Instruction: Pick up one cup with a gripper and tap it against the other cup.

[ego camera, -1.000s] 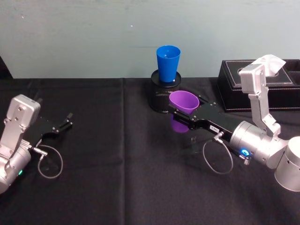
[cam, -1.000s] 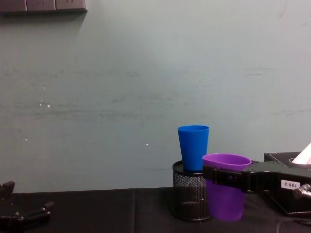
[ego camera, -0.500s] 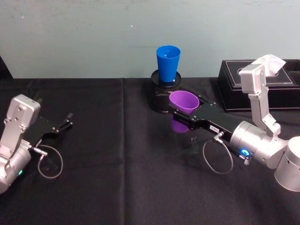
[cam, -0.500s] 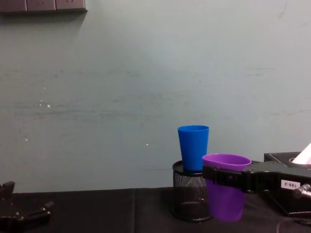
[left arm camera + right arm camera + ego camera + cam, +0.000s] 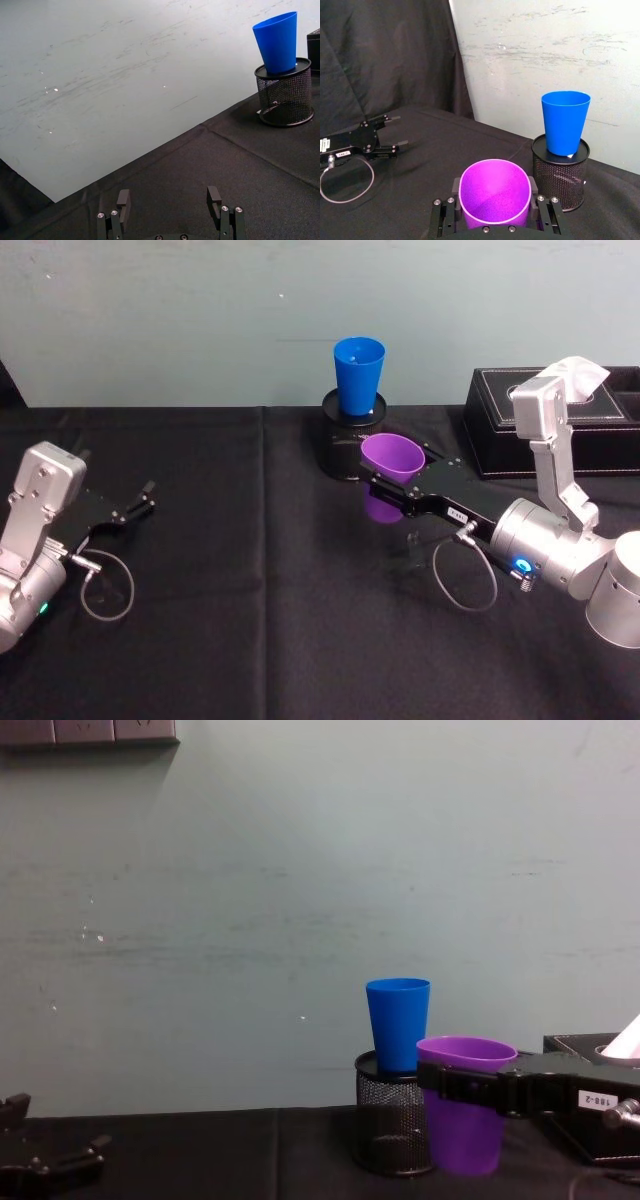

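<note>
1. Nearest the robot on its left, the left tool [image 5: 168, 197] rests low over the black cloth-covered bench [image 5: 250, 590]. Its flat fingers are spread apart with nothing between them. It is well apart from both cups and looks parked.
2. On the robot's right, the right tool [image 5: 468, 1086] reaches forward from its silver-grey wrist. It is clenched on the purple tapered plastic tumbler [image 5: 392, 456], with one black finger on each side of the wall just below the rim. The tumbler is upright and mouth up. Whether its base has cleared the bench cannot be told.
3. Just beyond it stands the black mesh cylinder [image 5: 560, 172]. The purple tumbler is just beside this cylinder, and the head view shows no gap between them.
4. On top of the cylinder stands the bright blue tapered plastic tumbler [image 5: 359, 375], upright and untouched. Its raised perch puts most of it higher than the purple one.
5. Farther right sits a black box [image 5: 560, 420], clear of the work.
6. Progress, as a judgement: the grasp is done and the tap is not. What is left is probably to lift the purple tumbler to the blue one's height and move it forward until the walls meet. The touch should be gentle, since the blue tumbler could be knocked off its stand.
</note>
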### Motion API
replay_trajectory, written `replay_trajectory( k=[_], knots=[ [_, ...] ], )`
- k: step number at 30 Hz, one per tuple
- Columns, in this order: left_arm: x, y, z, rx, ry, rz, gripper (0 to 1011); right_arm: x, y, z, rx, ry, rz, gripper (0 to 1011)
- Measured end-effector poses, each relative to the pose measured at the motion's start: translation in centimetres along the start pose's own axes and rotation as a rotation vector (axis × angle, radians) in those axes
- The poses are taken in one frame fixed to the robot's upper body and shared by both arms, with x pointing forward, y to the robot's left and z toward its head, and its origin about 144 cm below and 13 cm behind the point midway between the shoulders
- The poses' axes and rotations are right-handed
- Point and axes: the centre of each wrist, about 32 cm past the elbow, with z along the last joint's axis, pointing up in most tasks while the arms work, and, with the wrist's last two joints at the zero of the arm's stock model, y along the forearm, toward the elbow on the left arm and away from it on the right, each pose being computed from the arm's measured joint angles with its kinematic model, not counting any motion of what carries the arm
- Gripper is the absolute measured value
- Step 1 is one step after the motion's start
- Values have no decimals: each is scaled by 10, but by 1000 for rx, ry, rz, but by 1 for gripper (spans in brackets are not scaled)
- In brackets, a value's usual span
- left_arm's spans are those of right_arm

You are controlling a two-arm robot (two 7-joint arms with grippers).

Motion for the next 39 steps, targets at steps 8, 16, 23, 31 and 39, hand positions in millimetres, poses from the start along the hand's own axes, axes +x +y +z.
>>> replay_trajectory(
  k=[8, 16, 23, 31, 39],
  knots=[
    [0, 0, 0, 0, 0, 0, 1000, 0, 0, 0, 0, 0, 0, 731],
    [0, 0, 0, 0, 0, 0, 1000, 0, 0, 0, 0, 0, 0, 731],
    [0, 0, 0, 0, 0, 0, 1000, 0, 0, 0, 0, 0, 0, 731],
    [0, 0, 0, 0, 0, 0, 1000, 0, 0, 0, 0, 0, 0, 731],
    [0, 0, 0, 0, 0, 0, 1000, 0, 0, 0, 0, 0, 0, 731]
  ],
)
